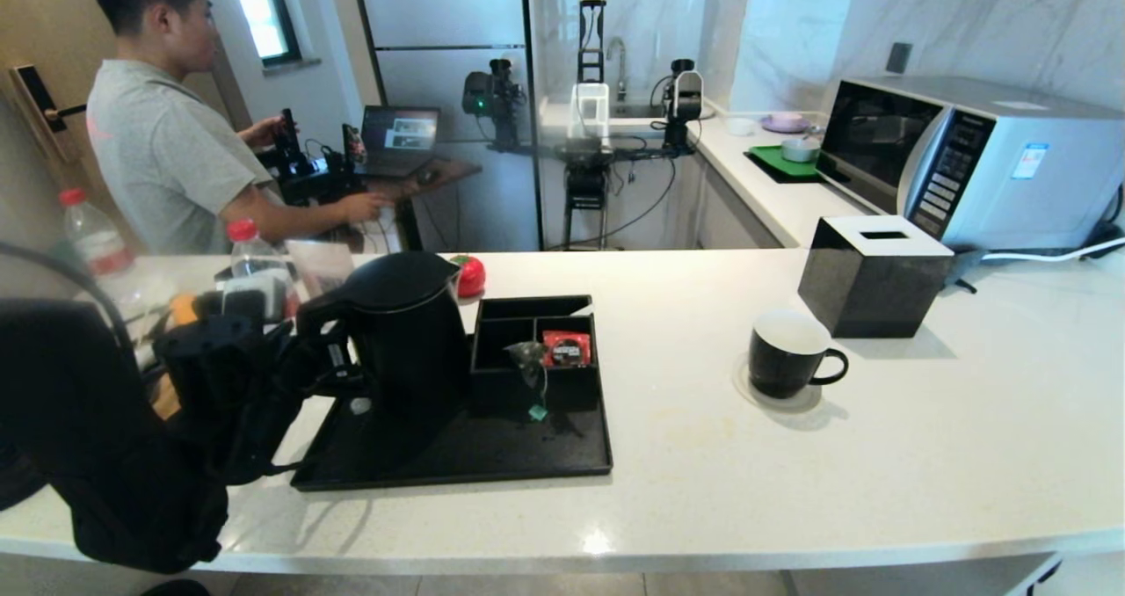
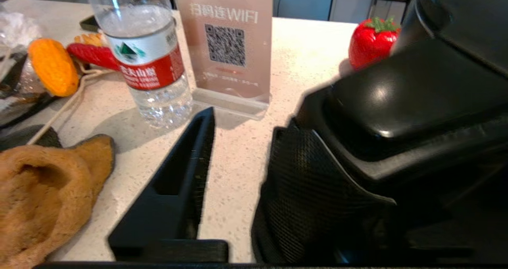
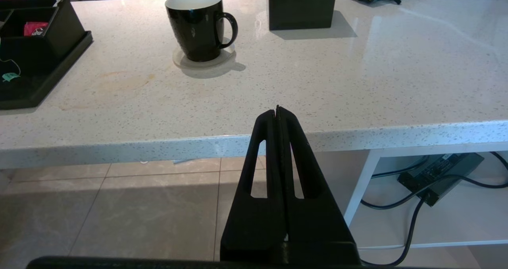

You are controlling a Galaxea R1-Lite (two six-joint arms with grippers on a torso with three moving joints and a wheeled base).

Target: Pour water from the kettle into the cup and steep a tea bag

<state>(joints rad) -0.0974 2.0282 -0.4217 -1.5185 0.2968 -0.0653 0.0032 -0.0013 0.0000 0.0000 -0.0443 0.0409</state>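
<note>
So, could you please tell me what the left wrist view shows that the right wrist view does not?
Only the left wrist view shows the water bottle, the WiFi sign, the toy strawberry, and the left end effector open beside the kettle handle.

Only the right wrist view shows the cup on its coaster, the tissue box, the tea bag's tag, and the right end effector shut at the counter edge.

Both show the white counter.

Matte black arms — tapered slotted fingers (image 3: 254, 170)

Open counter (image 1: 685, 420) between tray (image 1: 457, 464) and cup (image 1: 785, 352); tissue box (image 1: 870, 275) close behind the cup.
</note>
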